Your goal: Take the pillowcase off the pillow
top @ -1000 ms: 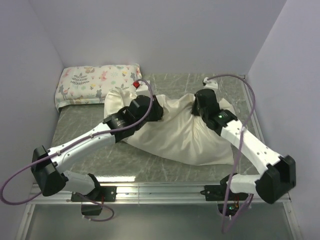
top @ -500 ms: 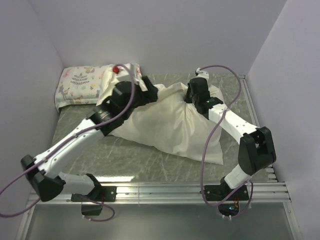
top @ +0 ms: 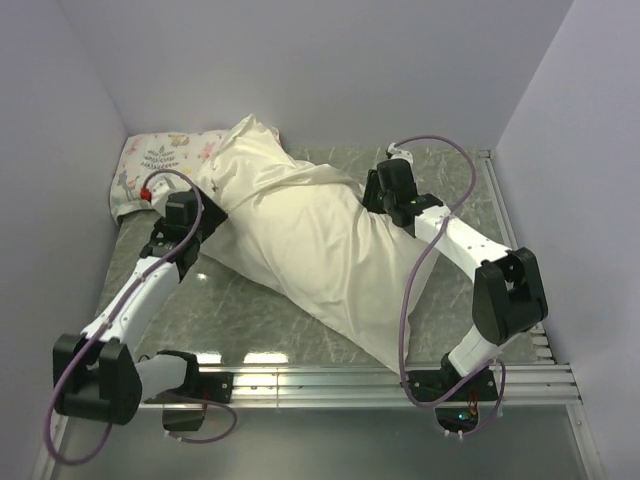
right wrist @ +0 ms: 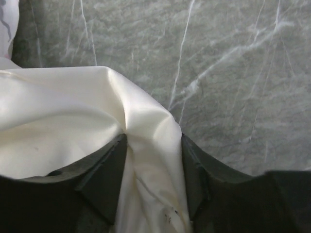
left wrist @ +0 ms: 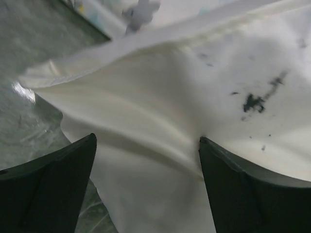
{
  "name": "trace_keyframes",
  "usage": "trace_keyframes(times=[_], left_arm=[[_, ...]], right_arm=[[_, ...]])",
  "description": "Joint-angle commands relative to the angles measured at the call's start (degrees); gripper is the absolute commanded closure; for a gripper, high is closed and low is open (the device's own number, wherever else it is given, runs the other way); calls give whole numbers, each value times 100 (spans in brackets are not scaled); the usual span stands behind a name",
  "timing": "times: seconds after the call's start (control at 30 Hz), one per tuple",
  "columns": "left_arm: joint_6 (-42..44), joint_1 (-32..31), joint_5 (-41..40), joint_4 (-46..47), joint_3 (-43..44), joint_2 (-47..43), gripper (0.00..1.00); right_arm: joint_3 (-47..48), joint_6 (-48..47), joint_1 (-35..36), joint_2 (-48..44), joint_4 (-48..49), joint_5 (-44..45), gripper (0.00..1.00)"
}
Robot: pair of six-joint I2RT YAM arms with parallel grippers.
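Observation:
The cream pillowcase point(top: 310, 235) lies bulging and diagonal across the table, from the back left to the front right. The pillow is not inside it. My left gripper point(top: 208, 222) is at the cover's left edge. In the left wrist view that gripper point(left wrist: 146, 141) is open wide, with stained cream cloth point(left wrist: 160, 102) lying loose between its fingers. My right gripper point(top: 370, 195) sits at the cover's right edge. In the right wrist view this gripper point(right wrist: 153, 138) is open, and a puffy fold of the pillowcase point(right wrist: 146, 121) sits between its fingers.
The floral-print pillow point(top: 160, 160) lies in the back left corner, partly under the cream cover; a bit of it shows in the left wrist view point(left wrist: 141, 9). Grey marbled tabletop point(top: 240, 310) surrounds the cover. Walls close in at the back and both sides.
Both grippers have opened and let go of the cloth. The left arm has drawn back to the left. The cover has flopped back and left, now reaching over the floral pillow.

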Motion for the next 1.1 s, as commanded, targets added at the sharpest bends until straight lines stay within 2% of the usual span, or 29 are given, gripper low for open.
trace_keyframes(times=[0.0,0.07,0.1,0.17,0.2,0.27,0.3,0.4,0.57,0.67,0.73,0.77,0.8,0.87,0.9,1.0,1.07], left_arm=[[-77,132,1435,938,-366,300,14],[-120,10,1763,1246,-541,458,20],[-138,-78,1869,1403,-620,433,33],[-173,-489,1835,1475,-762,328,51],[-173,-666,1687,1432,-753,275,71],[-226,-1244,1520,1344,-771,99,80],[-296,-1413,1441,1309,-779,47,91],[-621,-2002,1413,1440,-955,-156,100],[-1052,-3485,993,1721,-1043,-165,100],[-1166,-4119,816,1774,-850,37,96],[-1193,-4332,737,1740,-727,98,84],[-1236,-4489,650,1661,-683,90,68],[-1254,-4535,483,1555,-648,38,58],[-1307,-4579,377,1379,-691,-278,45],[-1333,-4579,263,1318,-770,-427,35],[-1316,-4579,104,984,-832,-1025,23],[-1281,-4579,-36,634,-806,-1377,20]], right_arm=[[295,-26,95,-338,-319,-125,41],[409,-61,95,-487,-450,-90,34],[479,-52,95,-523,-529,-90,32],[742,-79,121,-593,-767,-151,29],[926,-96,148,-619,-846,-152,28],[1094,-114,191,-724,-1066,-73,26],[1164,-114,227,-760,-1119,-46,25],[1576,-140,280,-857,-1417,-2,23],[1772,-132,700,-1085,-1778,-134,20],[1439,-105,1200,-1313,-1700,41,20],[964,0,1412,-1454,-1525,103,19],[780,44,1509,-1603,-1454,95,19],[387,149,1527,-1700,-1357,60,19],[7,229,1528,-1998,-1111,-19,18],[-291,272,1519,-2087,-1049,-11,18],[-697,308,1528,-2351,-908,-107,18],[-847,334,1571,-2500,-829,-152,18]])
